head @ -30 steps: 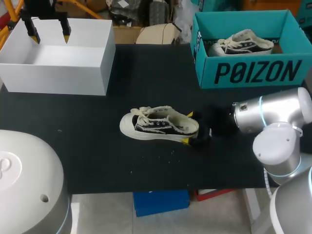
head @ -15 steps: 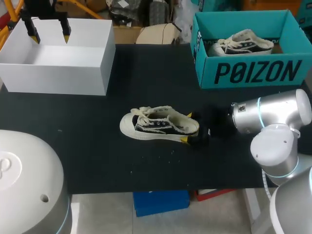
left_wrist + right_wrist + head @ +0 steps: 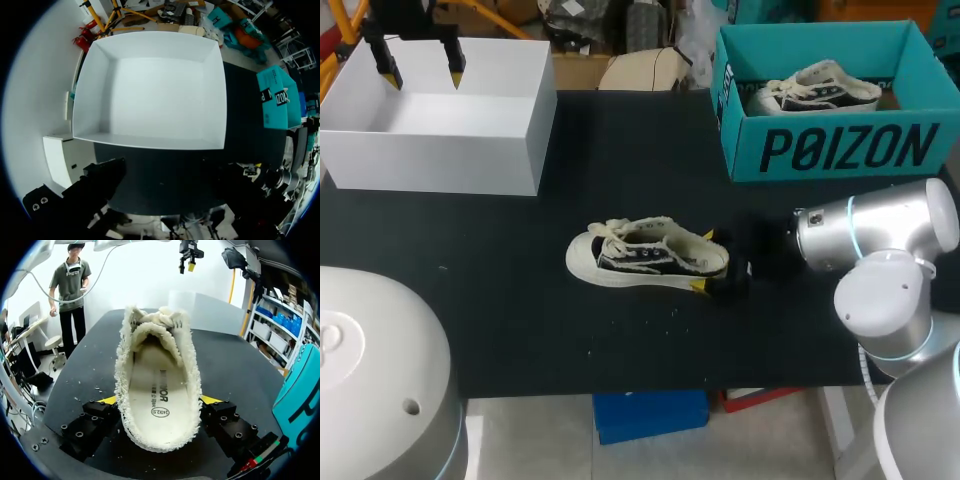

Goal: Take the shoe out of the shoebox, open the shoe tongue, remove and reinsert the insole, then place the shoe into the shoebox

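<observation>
Right gripper (image 3: 704,262) is clamped on the sneaker (image 3: 640,255) heel. Best to pin it flat so the spread-fingered left gripper (image 3: 420,62) can lift the tongue (image 3: 159,319).

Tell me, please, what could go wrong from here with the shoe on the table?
1. The right gripper clasps the shoe only at its heel, on soft frayed edges; if lifted, the toe may sag or the shoe slip free.
2. The left gripper hangs open over the white box, far off, so nothing steadies the toe should the shoe twist.
</observation>
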`<act>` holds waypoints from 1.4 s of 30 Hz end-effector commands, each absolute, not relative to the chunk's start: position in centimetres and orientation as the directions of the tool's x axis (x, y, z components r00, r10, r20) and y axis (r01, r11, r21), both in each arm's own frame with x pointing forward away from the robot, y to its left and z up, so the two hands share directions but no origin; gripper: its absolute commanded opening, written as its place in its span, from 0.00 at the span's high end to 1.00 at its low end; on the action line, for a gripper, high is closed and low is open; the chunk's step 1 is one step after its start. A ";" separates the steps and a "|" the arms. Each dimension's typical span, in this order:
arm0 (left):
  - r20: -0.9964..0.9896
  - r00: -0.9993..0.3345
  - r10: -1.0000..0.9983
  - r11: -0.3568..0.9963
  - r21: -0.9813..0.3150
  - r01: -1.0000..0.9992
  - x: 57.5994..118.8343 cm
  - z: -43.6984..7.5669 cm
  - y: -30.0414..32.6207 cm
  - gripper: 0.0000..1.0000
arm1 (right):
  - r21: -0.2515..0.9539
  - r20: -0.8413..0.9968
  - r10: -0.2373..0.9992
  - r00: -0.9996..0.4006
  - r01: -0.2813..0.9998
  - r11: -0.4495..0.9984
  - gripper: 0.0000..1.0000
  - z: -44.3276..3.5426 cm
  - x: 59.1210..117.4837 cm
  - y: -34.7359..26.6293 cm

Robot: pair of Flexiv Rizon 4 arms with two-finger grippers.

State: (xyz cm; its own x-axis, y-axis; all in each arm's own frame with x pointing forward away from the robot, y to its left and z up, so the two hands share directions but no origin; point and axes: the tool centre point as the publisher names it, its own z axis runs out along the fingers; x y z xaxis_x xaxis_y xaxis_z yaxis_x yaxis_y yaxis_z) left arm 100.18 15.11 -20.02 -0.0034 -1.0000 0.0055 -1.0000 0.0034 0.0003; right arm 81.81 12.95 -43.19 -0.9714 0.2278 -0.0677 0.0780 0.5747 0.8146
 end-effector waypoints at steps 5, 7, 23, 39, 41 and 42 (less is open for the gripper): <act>0.002 -0.002 -1.000 0.002 0.002 -1.000 100.1 -20.0 15.0 0.00 | 0.813 -0.066 0.227 -0.972 0.080 0.577 0.99 -43.2 82.0 13.0; 0.002 -0.002 -1.000 0.002 0.002 -1.000 100.1 -20.0 15.0 0.00 | 0.813 -0.066 0.227 -0.972 0.080 0.577 0.94 -43.2 82.0 13.0; 0.002 -0.002 -1.000 0.002 0.002 -1.000 100.1 -20.0 15.0 0.00 | 0.813 -0.066 0.227 -0.972 0.080 0.577 1.00 -43.2 82.0 13.0; 0.041 0.231 -0.972 -0.233 -0.080 -0.969 93.0 -17.8 -0.7 0.00 | 0.813 -0.066 0.227 -0.972 0.080 0.577 1.00 -43.2 82.0 13.0; 0.043 0.258 -0.965 -0.261 -0.079 -0.962 92.5 -18.2 -1.5 0.00 | 0.813 -0.066 0.227 -0.972 0.080 0.577 1.00 -43.2 82.0 13.0; 0.063 0.260 -0.964 -0.264 -0.057 -0.963 92.4 -18.4 -1.7 0.00 | 0.813 -0.066 0.227 -0.972 0.080 0.577 1.00 -43.2 82.0 13.0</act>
